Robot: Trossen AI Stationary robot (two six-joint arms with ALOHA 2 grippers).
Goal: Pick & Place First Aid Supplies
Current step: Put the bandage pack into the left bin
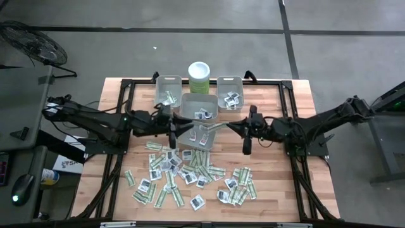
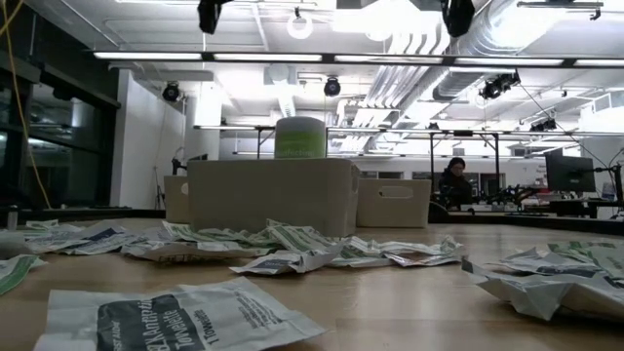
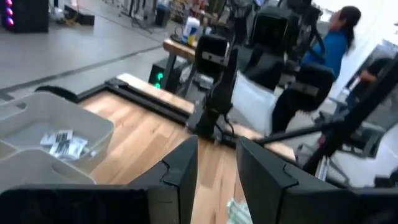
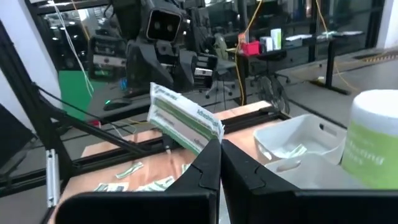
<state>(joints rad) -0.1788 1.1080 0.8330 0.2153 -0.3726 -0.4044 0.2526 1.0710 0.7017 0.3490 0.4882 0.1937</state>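
Several first aid supplies (image 1: 190, 174), pale green-white strips and small white squares, lie flat and scattered over the near half of the wooden table. My right gripper (image 1: 229, 126) is shut on one pale green-white strip packet (image 4: 185, 119), held above the table beside the nearer middle bin (image 1: 195, 136). My left gripper (image 3: 217, 180) hovers at that bin's left side. It points across the table with its fingers apart and nothing between them. My right gripper pinches the strip packet by one end (image 4: 205, 138) between its two shut fingers, coming level from the table's right side. The rest of the packet sticks out past the fingertips, tilted, and is lifted clear of the table.
Grey bins stand at the far left (image 1: 168, 90), far right (image 1: 230, 90) and middle (image 1: 199, 106), with packets inside. A pale green white-lidded canister (image 1: 199, 76) stands behind them. People (image 3: 329, 43) are in the room beyond the table.
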